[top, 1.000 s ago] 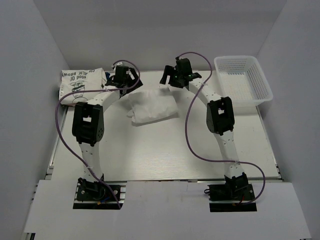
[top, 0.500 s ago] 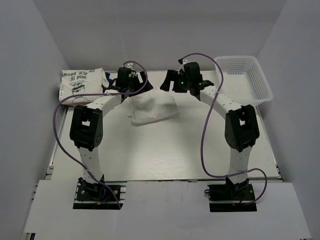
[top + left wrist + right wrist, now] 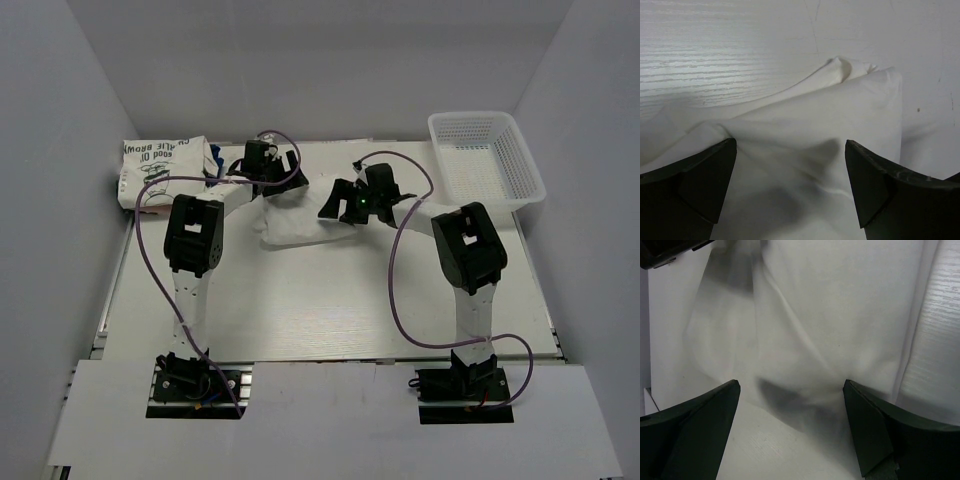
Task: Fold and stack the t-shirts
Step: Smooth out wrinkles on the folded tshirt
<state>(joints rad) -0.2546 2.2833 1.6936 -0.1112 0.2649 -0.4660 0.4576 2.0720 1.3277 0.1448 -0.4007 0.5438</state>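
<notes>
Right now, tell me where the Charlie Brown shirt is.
The Charlie Brown shirt lies folded at the far-left corner of the table in the top view, just left of the left gripper.

Layout relative to the two tools. The left gripper (image 3: pixel 283 183) stands over the far left part of the middle t-shirt (image 3: pixel 300 222), which lies on the table (image 3: pixel 330 300). Cloth lies below and between its fingers, with bare table beyond the fingertips. The right gripper (image 3: pixel 332 205) stands over the same shirt's right part, just right of the left gripper and facing it across the cloth. The corner t-shirt (image 3: pixel 160 170) lies to the left of the left gripper, at the table's far left corner, apart from the middle t-shirt. The basket (image 3: pixel 470 116) sits right of and behind the right gripper, at the far right corner, well apart from both shirts.
</notes>
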